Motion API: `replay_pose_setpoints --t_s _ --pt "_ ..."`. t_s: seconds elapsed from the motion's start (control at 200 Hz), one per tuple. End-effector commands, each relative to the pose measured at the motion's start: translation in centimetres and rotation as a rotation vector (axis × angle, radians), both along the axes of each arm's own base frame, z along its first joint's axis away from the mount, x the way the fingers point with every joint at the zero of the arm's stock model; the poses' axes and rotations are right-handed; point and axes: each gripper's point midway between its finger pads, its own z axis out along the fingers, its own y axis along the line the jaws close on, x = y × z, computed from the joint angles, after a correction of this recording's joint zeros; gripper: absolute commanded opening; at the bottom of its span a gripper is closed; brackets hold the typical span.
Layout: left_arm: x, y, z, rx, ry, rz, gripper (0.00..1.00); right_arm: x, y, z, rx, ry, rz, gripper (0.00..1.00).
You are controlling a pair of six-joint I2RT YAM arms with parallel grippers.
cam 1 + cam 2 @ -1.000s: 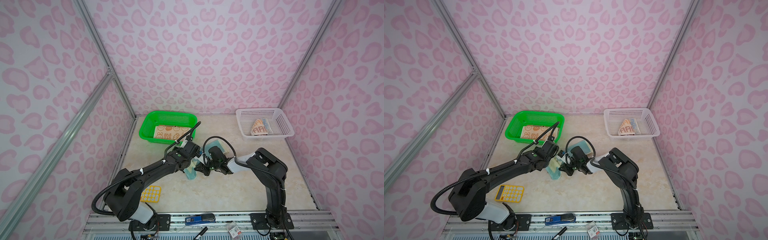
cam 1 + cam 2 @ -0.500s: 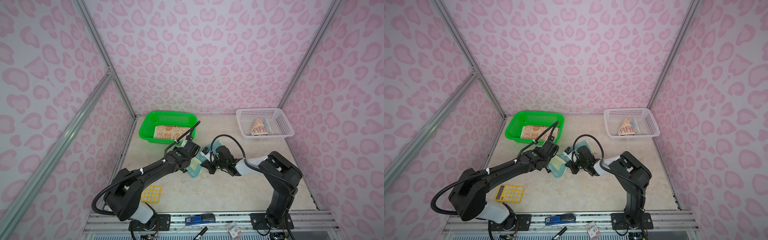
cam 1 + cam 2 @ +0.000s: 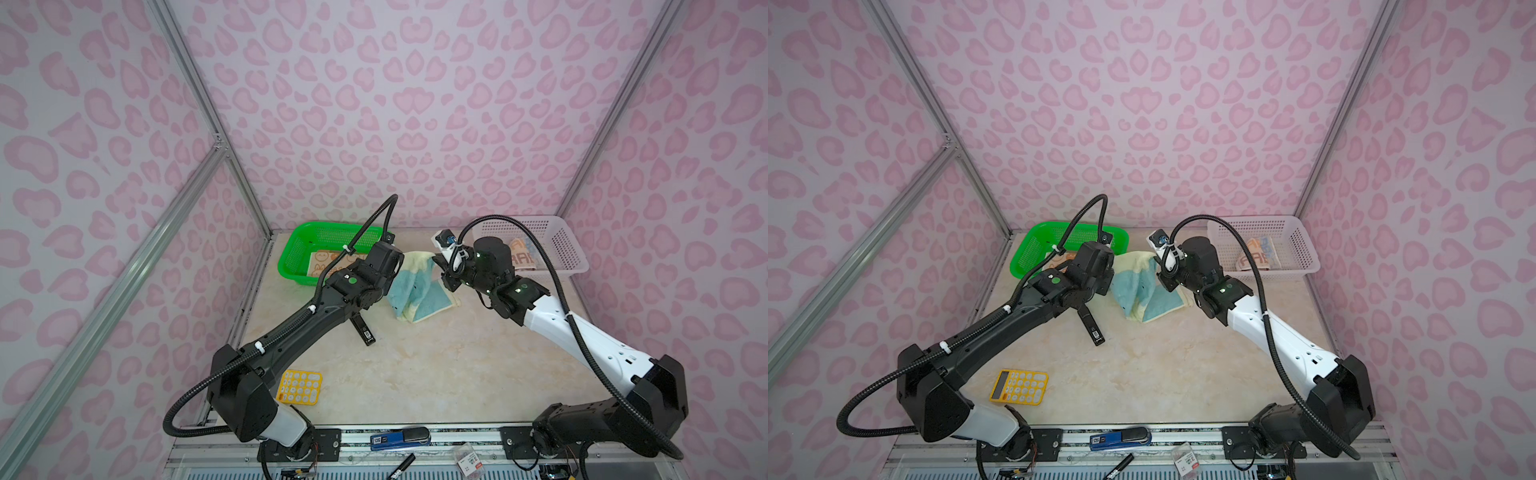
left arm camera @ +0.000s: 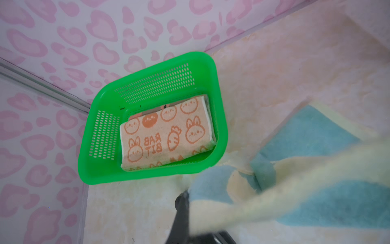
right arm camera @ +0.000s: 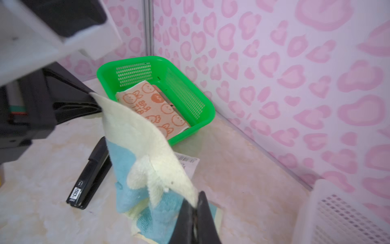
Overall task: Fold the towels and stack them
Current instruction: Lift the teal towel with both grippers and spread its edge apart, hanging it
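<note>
A light blue towel with a cream edge [image 3: 419, 291] [image 3: 1142, 293] hangs over the middle of the table, its lower end bunched on the surface. My left gripper [image 3: 402, 258] [image 4: 186, 193] is shut on one upper corner of it. My right gripper [image 3: 438, 262] [image 5: 197, 202] is shut on the other, and the cream edge [image 5: 135, 131] stretches between them. A folded beige towel with rabbit faces [image 3: 328, 264] [image 4: 166, 131] lies in the green basket [image 3: 297, 249] [image 4: 88, 147]. A cream towel with big letters [image 3: 521, 257] [image 3: 1256, 255] lies in the white basket [image 3: 559, 241].
A black stapler [image 3: 362, 328] [image 5: 90, 175] lies on the table just left of the hanging towel, below my left wrist. A yellow calculator [image 3: 300, 386] sits at the front left. A blue stapler [image 3: 401, 438] rests on the front rail. A paper label [image 5: 187, 160] lies behind the towel.
Both grippers have risen and moved toward the back with the blue towel. The right one has shifted right, drawing the cream edge out between them.
</note>
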Motion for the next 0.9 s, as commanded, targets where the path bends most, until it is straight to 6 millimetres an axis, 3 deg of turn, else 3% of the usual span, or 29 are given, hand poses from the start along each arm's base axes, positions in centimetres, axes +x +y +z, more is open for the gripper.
replay_pose_setpoints --t_s 0.0,0.165,0.31,0.705,0.725,0.895 --pt "0.0 -1.2 3.2 -0.028 -0.018 -0.073 0.03 0.6 -3.5 1.6 -0.164 -0.060 -0.114 0.00" --pt "-0.7 -2.4 8.6 -0.052 -0.068 -0.142 0.03 0.0 -6.4 7.9 -0.196 -0.202 -0.204 0.00" --pt "-2.3 -3.4 12.7 -0.034 -0.123 -0.197 0.03 -2.1 -8.7 12.0 -0.193 -0.285 -0.240 0.00" --pt "-8.1 -4.9 19.9 -0.035 -0.278 -0.280 0.03 -11.1 -10.9 17.0 -0.141 -0.365 -0.164 0.00" --pt "-8.4 -4.8 20.2 -0.036 -0.285 -0.282 0.03 -11.9 -11.4 18.6 -0.109 -0.391 -0.165 0.00" --pt "-10.0 -4.4 21.8 -0.067 -0.316 -0.313 0.02 -13.7 -12.3 20.1 -0.064 -0.418 -0.155 0.00"
